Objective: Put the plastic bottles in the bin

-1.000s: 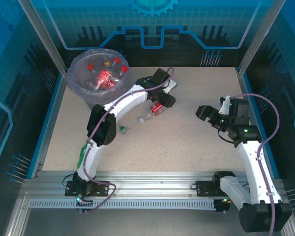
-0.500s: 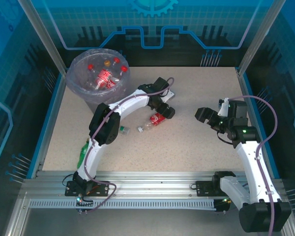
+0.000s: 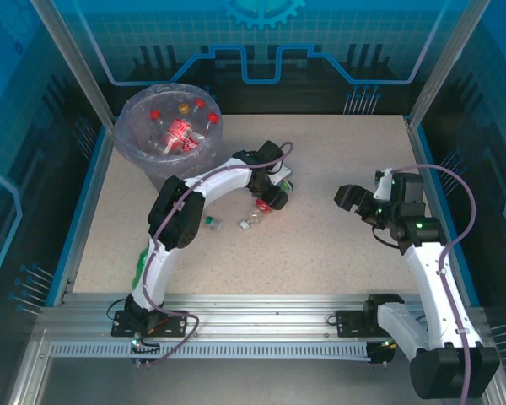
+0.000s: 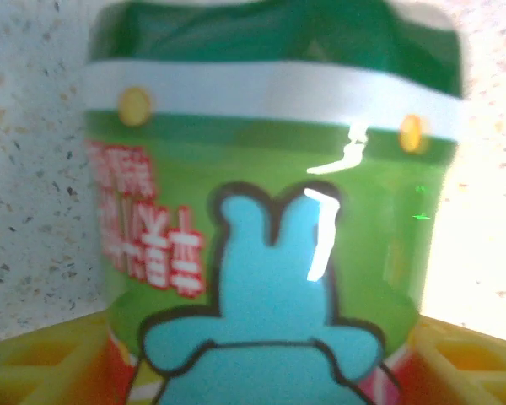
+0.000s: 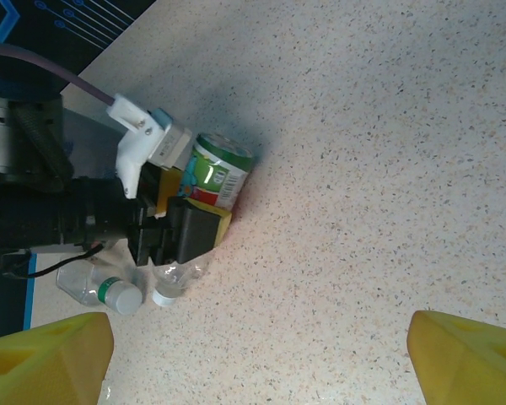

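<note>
A green-labelled bottle [image 4: 270, 211] lies on the table, and my left gripper [image 4: 253, 375] is closing on it, a yellow finger [image 4: 34, 359] on either side. From above, that gripper [image 3: 274, 192] sits mid-table with the green-labelled bottle [image 3: 285, 182] under it. The same bottle's red label part and capped neck show just in front of it, and a small clear bottle [image 3: 212, 223] lies further left. The bin [image 3: 128, 126], lined with a lilac bag, stands at the back left with several red-capped bottles inside. My right gripper [image 3: 352, 201] hangs open over bare table at the right, holding nothing.
Metal posts and blue panels wall in the table. In the right wrist view, two capped bottle necks [image 5: 122, 294] lie beside the left gripper. Something green [image 3: 139, 266] lies by the left arm near the table's left edge. Bare table stretches between the two arms.
My left gripper let go of the red-labelled bottle, which now lies on the table, then moved slightly towards me and began closing round the same bottle. The right arm has barely moved.
</note>
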